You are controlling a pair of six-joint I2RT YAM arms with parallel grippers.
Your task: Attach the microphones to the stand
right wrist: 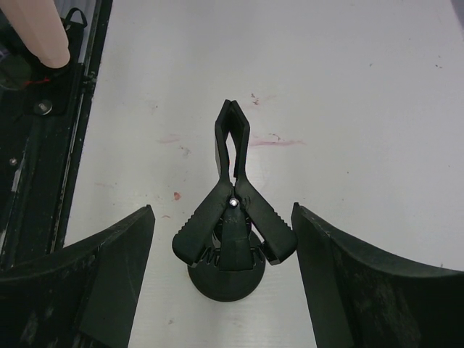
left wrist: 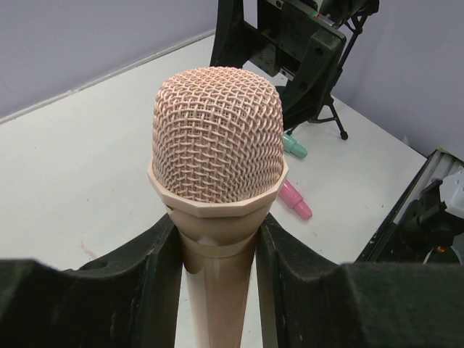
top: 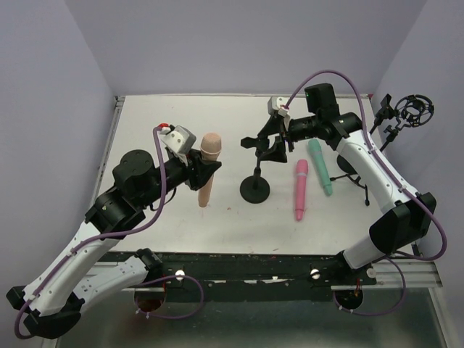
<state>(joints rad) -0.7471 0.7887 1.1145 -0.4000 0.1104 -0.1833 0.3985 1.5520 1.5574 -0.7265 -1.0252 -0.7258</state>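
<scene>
Top external: pink microphone (top: 300, 190) and teal microphone (top: 320, 167) lie on the desk (top: 181, 225) at 3 o'clock of the clip stand (top: 255, 191). Left pincer (top: 206, 170) clenched on the beige microphone (top: 209, 148) at the stand's 9 o'clock. Right pincer (top: 274, 145) released, straddling the clip.

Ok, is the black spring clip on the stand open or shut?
Shut: the black spring clip shows tips pressed together; right hand open around it.

I'm looking at a left arm (top: 72, 254) and a right arm (top: 380, 177) with white shells over black joints. A purple cable (top: 165, 190) loops along each one. Each wrist carries a small grey camera box (top: 181, 139); the left box has a red tip. A green light (top: 310, 92) shows on the right arm's black block. The fingers (left wrist: 138, 290) are thick, matte black and grainy.
</scene>
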